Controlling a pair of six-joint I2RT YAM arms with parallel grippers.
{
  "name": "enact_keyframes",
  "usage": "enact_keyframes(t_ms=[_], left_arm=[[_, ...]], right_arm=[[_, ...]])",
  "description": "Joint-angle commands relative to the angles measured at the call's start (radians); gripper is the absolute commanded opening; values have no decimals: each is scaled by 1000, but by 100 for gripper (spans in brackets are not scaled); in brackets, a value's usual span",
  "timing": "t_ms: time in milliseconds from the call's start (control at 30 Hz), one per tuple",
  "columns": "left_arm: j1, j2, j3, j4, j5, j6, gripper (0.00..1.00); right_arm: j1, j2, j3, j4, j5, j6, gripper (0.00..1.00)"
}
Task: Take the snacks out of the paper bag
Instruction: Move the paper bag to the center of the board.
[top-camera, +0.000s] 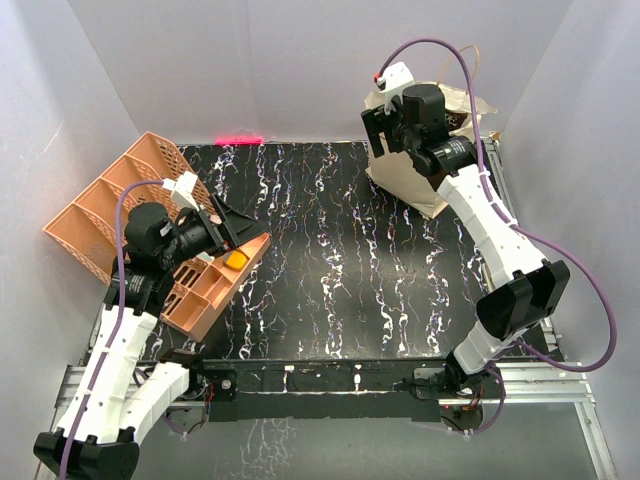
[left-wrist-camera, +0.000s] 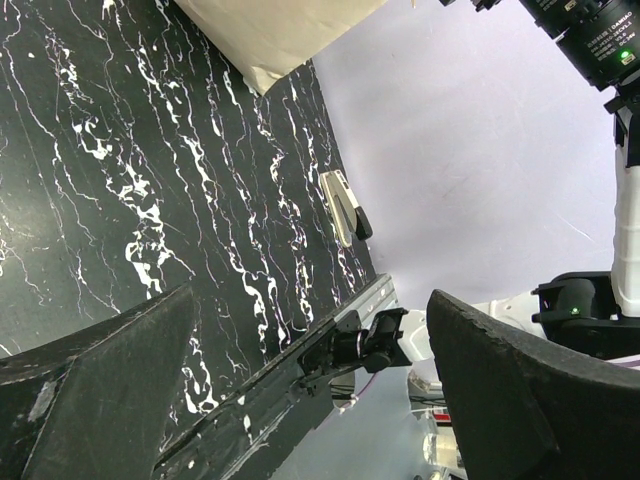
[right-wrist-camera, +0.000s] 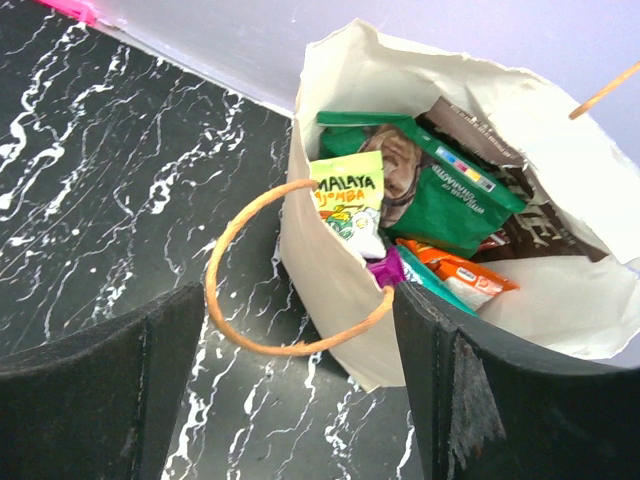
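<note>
Near left, the left jaws stand wide apart and empty by the orange tray (top-camera: 95, 215). Far right on the tabletop (top-camera: 330, 260), the paper bag (right-wrist-camera: 330, 285) stands open with the snacks (right-wrist-camera: 440, 190) inside. The right jaws hang at its left side, apart, gripping nothing. They should close on the loop handle (right-wrist-camera: 240, 330), which lies between them. Only the right wrist view shows the contents clearly; from the top view the arm hides part of the bag's mouth.

"MALAYA" on yellow-green packet (right-wrist-camera: 347, 190)
</note>
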Motion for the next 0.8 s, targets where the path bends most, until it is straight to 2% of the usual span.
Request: enact_keyframes(t_ms=[0,167,300,400,500,600,767], left_arm=[[8,5,49,15,-1,-11,98],[8,-3,30,15,-4,-19,98],[8,2,33,3,-7,-12,99],[8,11,28,13,-8,-21,98],[8,23,29,16,0,-26,98],[9,30,36,2,3,-12,98],[8,28,45,-55,2,24,98]], right_arm=[[0,23,24,107,45,-76,72],[5,47,30,103,36,-99,56],[20,53,14,116,60,-125,51],[45,61,12,117,104,-146,35],[89,60,15,107,124,-161,26],[123,55,13,85,141,-178,8],[158,20,-9,57,172,-146,7]])
